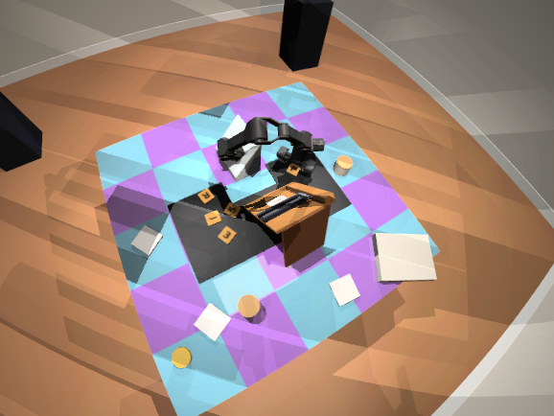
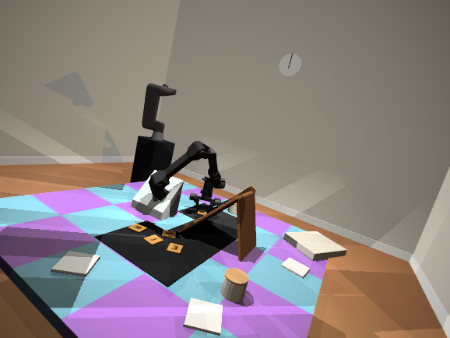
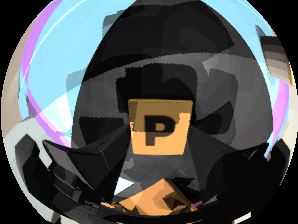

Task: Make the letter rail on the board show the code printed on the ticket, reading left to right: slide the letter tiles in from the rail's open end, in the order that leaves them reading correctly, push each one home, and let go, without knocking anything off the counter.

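My gripper (image 1: 293, 165) (image 2: 202, 208) is down on the black mat (image 1: 225, 259) behind the wooden board (image 1: 307, 225) (image 2: 246, 226). Its fingers are closed on the sides of the orange P tile (image 1: 293, 169) (image 2: 202, 213) (image 3: 160, 127), which rests flat on the mat. The board's sloped top carries the dark letter rail (image 1: 284, 206) and a white ticket (image 1: 277, 200); I cannot read the ticket's print. Several more orange tiles lie on the mat left of the board: R (image 1: 205, 196) (image 2: 137, 227), S (image 1: 231, 209) (image 2: 170, 234), I (image 1: 212, 219) (image 2: 153, 239) and 3 (image 1: 227, 234) (image 2: 174, 247).
A grey wedge block (image 1: 244, 163) (image 2: 156, 200) sits by the arm's base. Tan cylinders (image 1: 343, 165) (image 1: 248, 305) (image 2: 234, 285) and a yellow disc (image 1: 181, 357) stand on the checkered cloth. White slabs (image 1: 404, 256) (image 1: 147, 240) (image 1: 212, 321) (image 1: 344, 289) lie around. Black pillars (image 1: 305, 31) (image 1: 16, 134) stand beyond.
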### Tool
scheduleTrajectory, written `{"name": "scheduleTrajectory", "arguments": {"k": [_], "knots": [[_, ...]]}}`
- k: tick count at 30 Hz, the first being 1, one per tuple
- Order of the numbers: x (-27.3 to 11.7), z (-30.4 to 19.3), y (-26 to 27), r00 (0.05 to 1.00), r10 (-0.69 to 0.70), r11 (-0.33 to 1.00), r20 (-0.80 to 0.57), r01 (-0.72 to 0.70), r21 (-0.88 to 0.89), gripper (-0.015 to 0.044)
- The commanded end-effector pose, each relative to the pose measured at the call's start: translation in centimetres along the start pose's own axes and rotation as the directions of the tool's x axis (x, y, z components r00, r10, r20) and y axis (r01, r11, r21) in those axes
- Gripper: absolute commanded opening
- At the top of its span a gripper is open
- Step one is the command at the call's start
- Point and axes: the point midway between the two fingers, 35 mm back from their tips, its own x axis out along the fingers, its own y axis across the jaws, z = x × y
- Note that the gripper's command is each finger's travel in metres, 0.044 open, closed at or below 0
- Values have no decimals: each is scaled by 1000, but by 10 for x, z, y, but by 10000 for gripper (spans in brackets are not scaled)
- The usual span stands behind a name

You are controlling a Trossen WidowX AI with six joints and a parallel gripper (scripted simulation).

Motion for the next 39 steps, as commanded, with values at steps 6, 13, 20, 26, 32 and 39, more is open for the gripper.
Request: {"name": "scheduleTrajectory", "arguments": {"k": [6,13,20,26,32,39], "knots": [[-3,0,0,1000,-2,1000,-5,2,-7,129],[-6,0,2,1000,-2,1000,-5,2,-7,0],[-9,-1,2,1000,-2,1000,-5,2,-7,0],[-12,-1,2,1000,-2,1000,-5,2,-7,0],[-14,-2,3,1000,-2,1000,-5,2,-7,0],[-17,-2,3,1000,-2,1000,-5,2,-7,0]]}}
